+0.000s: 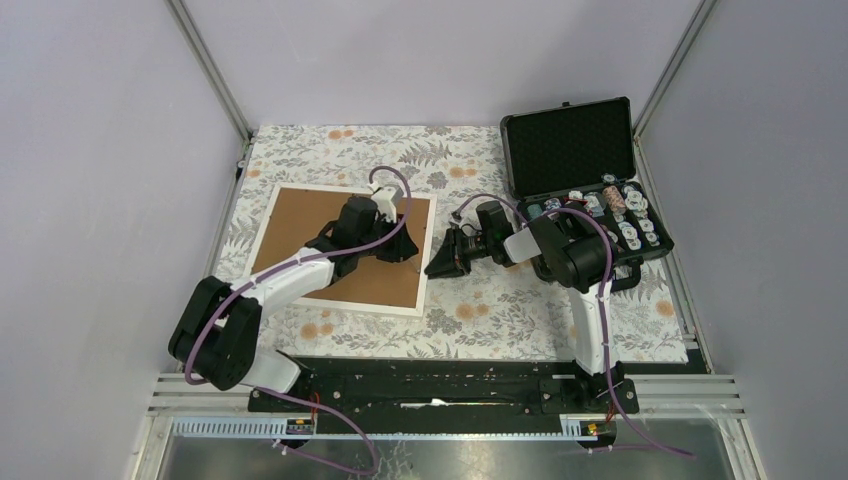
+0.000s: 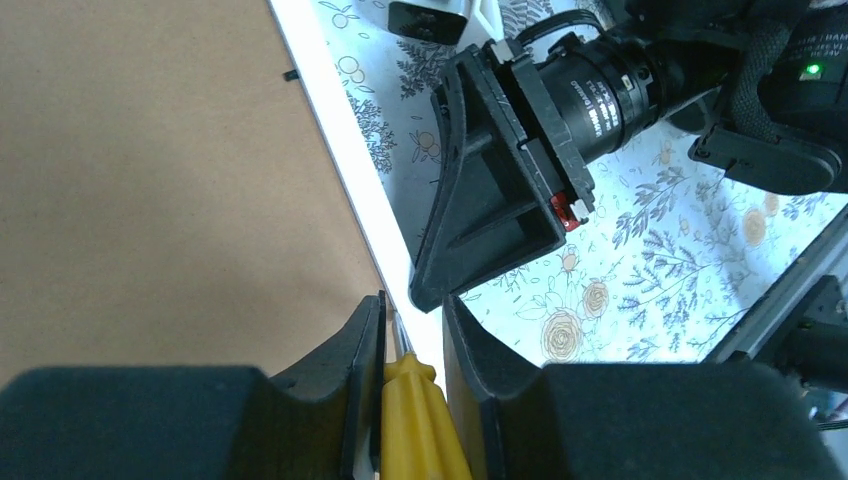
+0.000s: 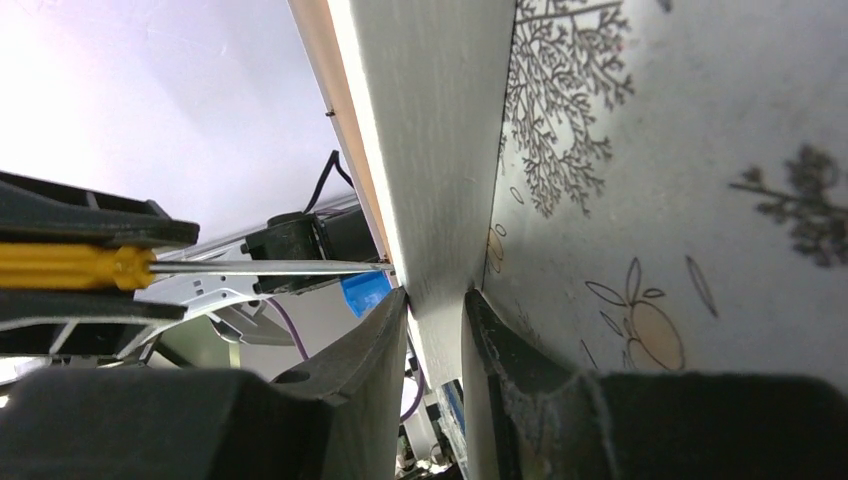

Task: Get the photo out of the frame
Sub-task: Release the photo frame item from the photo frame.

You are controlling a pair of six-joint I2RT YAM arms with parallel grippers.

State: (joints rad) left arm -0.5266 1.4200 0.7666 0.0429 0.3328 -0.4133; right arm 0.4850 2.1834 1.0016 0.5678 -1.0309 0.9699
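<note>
Plain pale lilac-grey walls close the scene on the left, far and right sides, joined at the far corners by slim silver aluminium posts. Between them lies a flat, evenly lit white cloth printed with grey ferns and orange flowers. A black metal rail runs along its near edge.

The frame lay face down for me on the left half of the table, with its brown fibreboard back up and a thin white border all round, turned a little off square. A small dark tab showed on the back, close to the right-hand border. That right edge sat pinched between the fingers of the right gripper. The photo was hidden from me under the back.
</note>
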